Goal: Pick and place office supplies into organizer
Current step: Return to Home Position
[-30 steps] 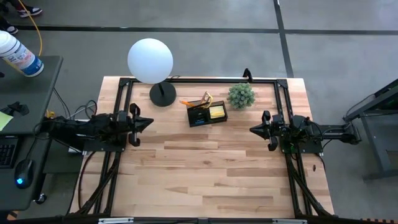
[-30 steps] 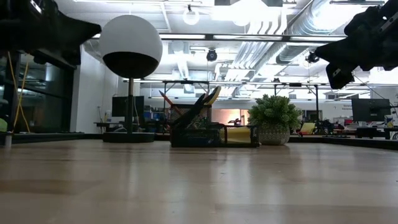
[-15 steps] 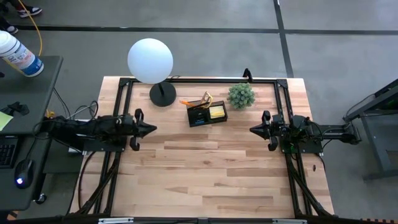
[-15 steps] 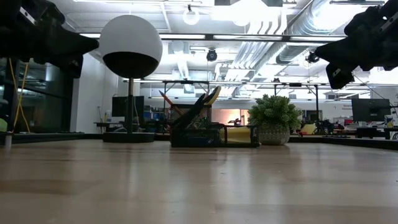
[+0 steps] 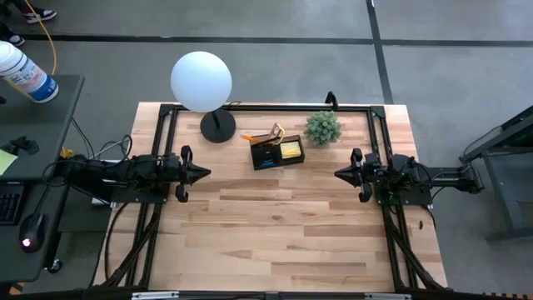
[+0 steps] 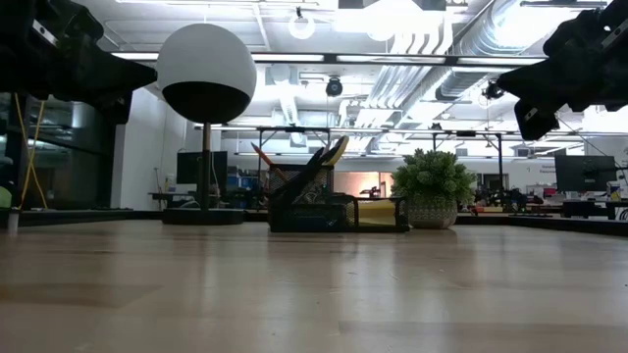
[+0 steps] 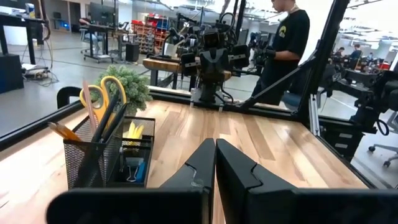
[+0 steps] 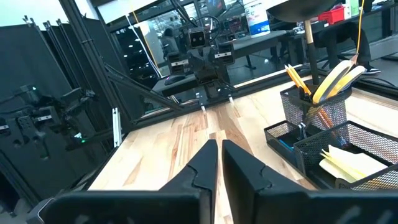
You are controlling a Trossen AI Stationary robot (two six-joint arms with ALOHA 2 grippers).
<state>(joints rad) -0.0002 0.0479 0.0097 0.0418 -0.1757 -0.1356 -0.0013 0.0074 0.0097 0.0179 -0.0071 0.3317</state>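
Evidently done sorting, the left gripper (image 5: pixel 200 173) and right gripper (image 5: pixel 339 174) rest either side of the stocked organizer (image 5: pixel 277 153), both clenched empty.

The wooden table (image 5: pixel 275 225) bears organizer (image 5: pixel 277 153), lamp (image 5: pixel 201 81), plant (image 5: pixel 322 127).

The organizer (image 6: pixel 339 212) stands between the globe lamp (image 6: pixel 206 74) and potted plant (image 6: pixel 433 186).

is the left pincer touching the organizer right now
Apart. High view: bare tabletop lies between the shut left pincer and the black mesh organizer; the right pincer waits on the opposite side.
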